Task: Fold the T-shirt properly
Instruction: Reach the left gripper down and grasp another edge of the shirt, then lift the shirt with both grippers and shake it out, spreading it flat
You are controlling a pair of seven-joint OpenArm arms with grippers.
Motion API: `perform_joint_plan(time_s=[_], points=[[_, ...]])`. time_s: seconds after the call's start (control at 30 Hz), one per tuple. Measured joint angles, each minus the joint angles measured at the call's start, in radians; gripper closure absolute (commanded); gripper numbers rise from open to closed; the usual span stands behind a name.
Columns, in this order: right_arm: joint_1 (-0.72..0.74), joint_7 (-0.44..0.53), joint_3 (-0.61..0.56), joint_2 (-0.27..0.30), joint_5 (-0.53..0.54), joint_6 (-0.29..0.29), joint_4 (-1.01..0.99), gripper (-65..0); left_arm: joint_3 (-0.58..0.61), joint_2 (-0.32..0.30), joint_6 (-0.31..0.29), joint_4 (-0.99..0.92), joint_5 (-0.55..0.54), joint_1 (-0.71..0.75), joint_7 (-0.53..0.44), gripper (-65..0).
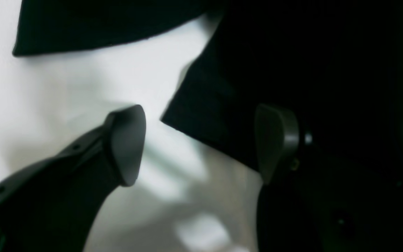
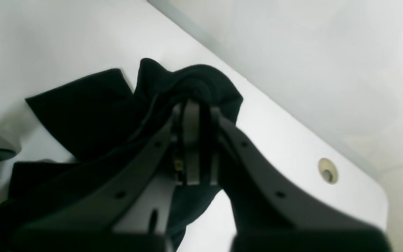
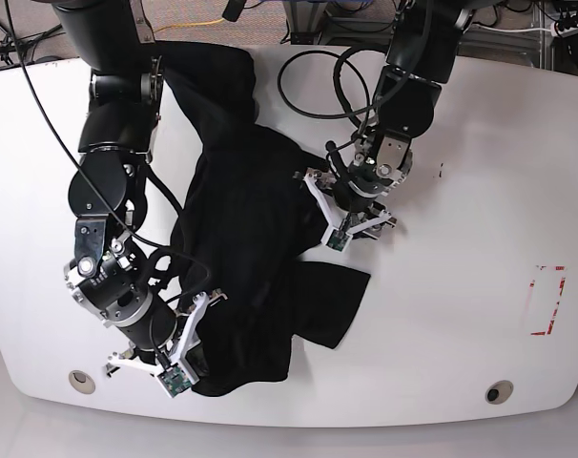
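Black T-shirt [image 3: 241, 258] lies crumpled on the white table [image 3: 442, 315]. Right gripper [image 2: 196, 105] is clenched on its cloth near the table's front edge. Left gripper [image 1: 201, 143] stands released beside a shirt edge.

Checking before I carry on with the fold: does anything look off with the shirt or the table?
Yes. The T-shirt lies crumpled in a heap, not spread flat, and its upper part is draped against the right arm. The right gripper is shut on a bunched wad of it. The table shows no damage.
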Motion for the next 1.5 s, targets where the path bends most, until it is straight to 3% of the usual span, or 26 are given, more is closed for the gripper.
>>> perform_joint_plan(time_s=[0.2,0.23,0.5,0.57,0.77,1.07,1.23,1.4,1.5], points=[[-0.011,-0.004,0.002,0.008,0.0,0.0,0.022,0.0,0.043,0.001,-0.003,-0.047,-0.006,-0.019,-0.025,-1.1],[-0.011,-0.005,0.002,0.008,0.0,0.0,0.023,0.0,0.043,0.005,-0.003,-0.053,-0.006,-0.018,-0.036,0.0],[-0.01,-0.005,0.003,0.01,0.0,0.0,0.023,0.0,0.032,0.005,-0.008,-0.046,-0.007,-0.014,-0.036,0.0],[-0.01,-0.006,0.006,0.01,0.0,0.0,0.023,0.0,-0.009,0.0,-0.019,0.005,-0.006,0.004,0.02,0.0],[0.044,-0.014,0.049,0.027,-0.008,0.0,0.016,0.0,-0.144,-0.074,0.008,0.238,0.021,0.071,0.08,0.0],[0.174,-0.01,0.037,0.065,-0.002,0.004,-0.048,0.0,-0.277,-0.177,-0.01,0.559,0.003,0.048,0.208,0.0],[0.298,-0.013,0.036,0.063,0.0,0.005,-0.159,0.0,-0.328,-0.253,-0.014,0.624,0.0,-0.05,0.262,0.0],[0.422,-0.009,0.035,0.066,-0.001,0.007,-0.224,0.0,-0.422,-0.275,-0.005,0.658,0.01,-0.201,0.332,-5.4],[0.509,-0.015,-0.015,0.077,-0.013,-0.003,-0.26,0.0,-0.438,-0.312,-0.063,0.658,0.006,-0.318,0.365,-5.4]])
